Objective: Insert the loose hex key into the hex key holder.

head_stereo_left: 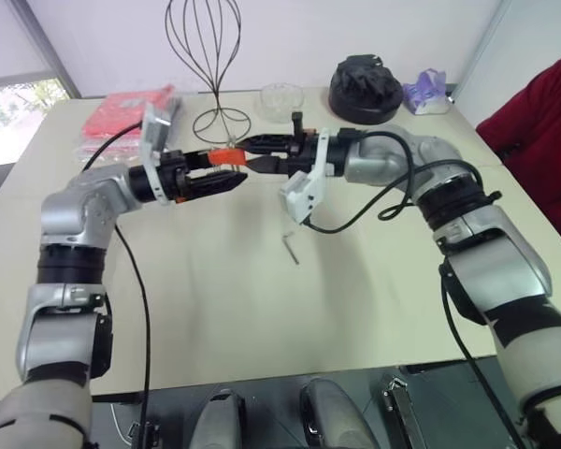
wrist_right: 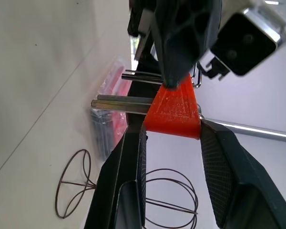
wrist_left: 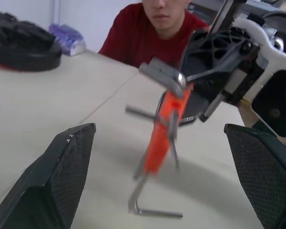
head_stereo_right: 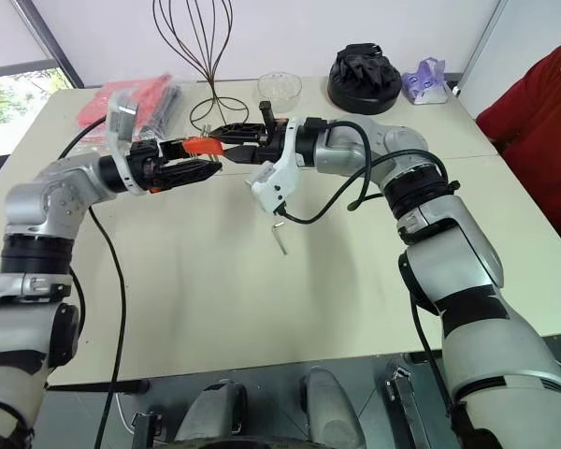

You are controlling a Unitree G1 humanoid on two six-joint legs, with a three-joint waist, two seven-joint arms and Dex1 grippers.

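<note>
My right gripper (head_stereo_left: 246, 155) is shut on the hex key holder (head_stereo_left: 226, 153), a small orange-red block with thin metal keys sticking out, and holds it in the air above the table. In the right wrist view the block (wrist_right: 174, 112) sits clamped between the two fingers. My left gripper (head_stereo_left: 224, 170) is open and faces the right one, its fingers (wrist_left: 66, 176) spread wide on either side of the holder (wrist_left: 164, 126). They do not touch it. The loose hex key (head_stereo_left: 291, 248), a thin grey L-shaped rod, lies on the beige table (head_stereo_left: 215, 309) below and to the right of both grippers.
At the back of the table stand a wire stand (head_stereo_left: 215, 65), a red packet (head_stereo_left: 122, 112), a clear bowl (head_stereo_left: 280, 98), a black round object (head_stereo_left: 365, 89) and a purple packet (head_stereo_left: 425, 94). A person in a red top (head_stereo_left: 538, 140) sits at the right edge.
</note>
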